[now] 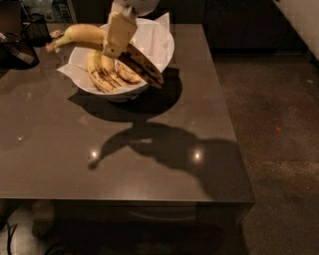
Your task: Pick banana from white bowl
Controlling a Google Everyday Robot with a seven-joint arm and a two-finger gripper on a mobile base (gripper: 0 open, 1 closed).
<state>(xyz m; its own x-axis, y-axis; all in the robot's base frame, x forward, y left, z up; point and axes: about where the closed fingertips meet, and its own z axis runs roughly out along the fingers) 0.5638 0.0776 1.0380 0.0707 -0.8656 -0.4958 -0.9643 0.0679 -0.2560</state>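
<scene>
Fingers (121, 30): one cream pad shows in front, lying across the middle of the banana (79, 36). The other pad is hidden behind the fruit. They look clamped on it, narrow gap. Gripper (117, 41) sits at the top of the view, over the left half of the white bowl (168, 55). Its wrist (132, 5) is cut off by the top edge.

Banana: long and curved, held above the bowl's contents. Stem half is plain yellow and pokes out past the left rim. The other half is dark brown to black and slopes down to the right, with its tip over the bowl's near right side. Can't tell whether that tip touches the rim.

The bowl is wide and shallow, on the far left part of the tabletop (149, 169). Its paper lining (154, 35) has corners sticking out over the rim. The shorter bananas (102, 74) lie inside, streaked brown and partly covered by the held one, so an exact count isn't clear.

A dark mesh basket (36, 29) at far left is mostly in the gloom. An arm shadow (159, 144) falls across the tabletop.
</scene>
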